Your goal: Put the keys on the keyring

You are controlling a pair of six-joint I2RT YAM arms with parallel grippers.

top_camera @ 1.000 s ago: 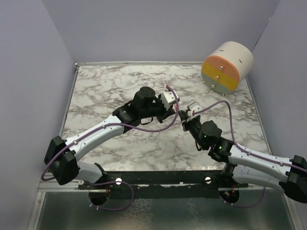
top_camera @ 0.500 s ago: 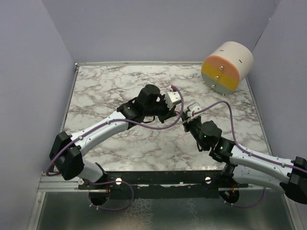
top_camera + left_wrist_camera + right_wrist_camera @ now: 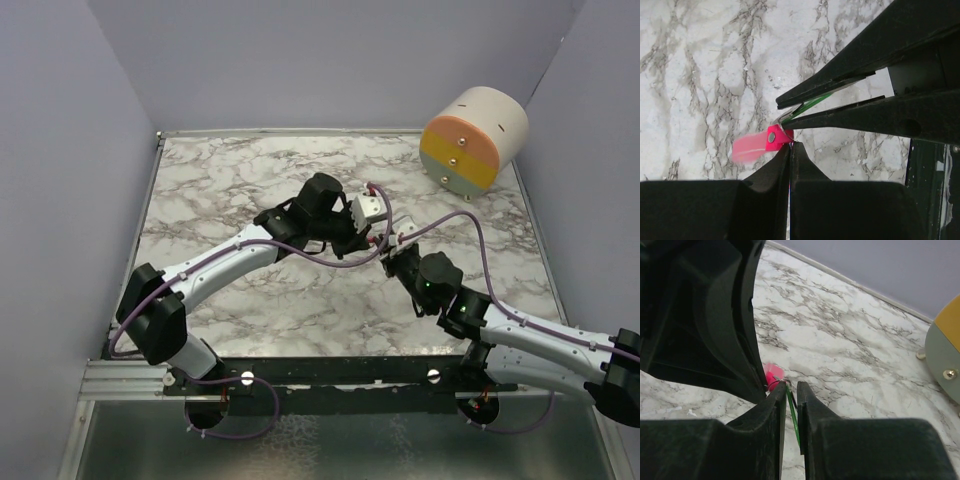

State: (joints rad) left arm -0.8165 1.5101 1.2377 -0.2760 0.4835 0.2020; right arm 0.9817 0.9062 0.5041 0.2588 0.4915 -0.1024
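Observation:
My left gripper [image 3: 790, 145] is shut, its tips pinching the thin wire keyring [image 3: 783, 382] above the marble. The pink-red key [image 3: 752, 148] hangs from that ring just left of the tips, and its free end is blurred. My right gripper [image 3: 791, 384] meets the left one tip to tip. Its jaws stand slightly apart, with the green key [image 3: 793, 412] slanting edge-on in the gap and resting against the left finger [image 3: 771, 412]. In the left wrist view the green key [image 3: 815, 103] lies along the upper of the two right fingers [image 3: 850, 75]. From above, both grippers meet at mid-table [image 3: 380, 241].
A large cylinder [image 3: 473, 140] with orange, yellow and grey-green bands and brass knobs lies on its side at the table's far right corner. Purple cables loop over both wrists. Grey walls close in the marble table [image 3: 220, 190] on the left, right and back.
The left arm has shifted slightly, keeping its gripper close to the right one. The right jaws have parted a little around the green key.

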